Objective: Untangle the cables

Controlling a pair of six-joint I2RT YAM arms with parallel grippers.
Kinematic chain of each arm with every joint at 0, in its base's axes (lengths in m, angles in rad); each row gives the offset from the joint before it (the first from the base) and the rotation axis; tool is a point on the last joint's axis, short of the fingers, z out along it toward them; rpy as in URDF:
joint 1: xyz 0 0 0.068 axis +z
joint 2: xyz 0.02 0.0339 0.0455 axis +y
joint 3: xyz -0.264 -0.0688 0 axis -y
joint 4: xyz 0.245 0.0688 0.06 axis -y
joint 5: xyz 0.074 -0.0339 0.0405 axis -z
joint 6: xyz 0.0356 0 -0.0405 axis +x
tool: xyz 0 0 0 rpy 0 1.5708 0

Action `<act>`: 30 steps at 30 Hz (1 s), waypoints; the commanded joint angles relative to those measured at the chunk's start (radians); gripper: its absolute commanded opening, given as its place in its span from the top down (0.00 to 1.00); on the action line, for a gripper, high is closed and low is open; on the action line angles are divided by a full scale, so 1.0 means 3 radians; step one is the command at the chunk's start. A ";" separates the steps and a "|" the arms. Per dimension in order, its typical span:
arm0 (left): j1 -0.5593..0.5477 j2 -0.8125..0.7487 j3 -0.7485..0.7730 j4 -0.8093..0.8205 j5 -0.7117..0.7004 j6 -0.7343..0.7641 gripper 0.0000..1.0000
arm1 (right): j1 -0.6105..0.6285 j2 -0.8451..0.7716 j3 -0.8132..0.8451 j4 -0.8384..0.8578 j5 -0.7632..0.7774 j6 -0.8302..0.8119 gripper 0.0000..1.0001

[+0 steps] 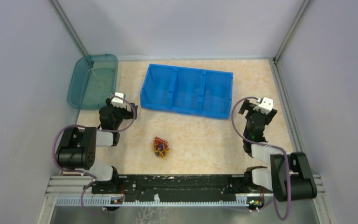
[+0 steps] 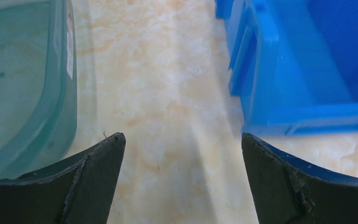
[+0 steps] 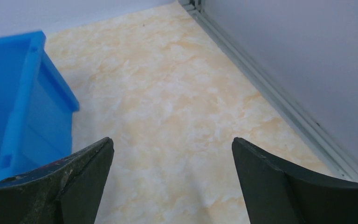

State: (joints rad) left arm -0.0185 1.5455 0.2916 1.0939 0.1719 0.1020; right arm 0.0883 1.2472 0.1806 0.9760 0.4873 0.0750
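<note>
The cables [image 1: 161, 147], a small knot of orange-yellow, red and dark wires, lie on the marbled tabletop [image 1: 205, 140] on the near side of the blue three-compartment bin [image 1: 186, 106], below its left half and well apart from it and from both arms. The left fingers [image 2: 98, 177] stand wide apart, holding nothing, just off the bin's left end, between it and a teal tub [image 1: 81, 88]. The right fingers [image 3: 270, 182] are likewise spread wide and bare, off the bin's right end.

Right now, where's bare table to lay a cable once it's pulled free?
Widest: between the cables and right arm, near side of the bin. Also between bin and right wall. Tight: the gap between tub and bin, where the left tool is.
</note>
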 commanded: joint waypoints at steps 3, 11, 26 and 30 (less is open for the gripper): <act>0.0028 -0.0195 0.0841 -0.1603 0.0181 0.0058 0.00 | -0.0013 -0.0871 0.0325 -0.1006 0.0251 0.0206 0.01; 0.0108 -0.0626 0.1402 -0.3014 0.0801 0.0346 0.00 | -0.0013 -0.0976 0.1226 -0.2198 -0.0369 0.0915 0.01; 0.0121 -0.0502 0.2420 -0.5739 0.2524 0.1934 0.00 | 0.1667 -0.0589 0.2082 -0.2734 -0.2049 0.0357 0.28; 0.0118 -0.0504 0.2478 -0.6301 0.2861 0.2498 0.00 | 0.2279 -0.0133 0.2336 -0.2792 -0.2407 0.0359 0.41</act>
State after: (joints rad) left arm 0.0113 1.3930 0.9981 -0.5457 0.8623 0.6312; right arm 0.6403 1.1202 0.7876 0.1608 -0.1184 0.2485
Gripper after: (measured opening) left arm 0.998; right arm 0.629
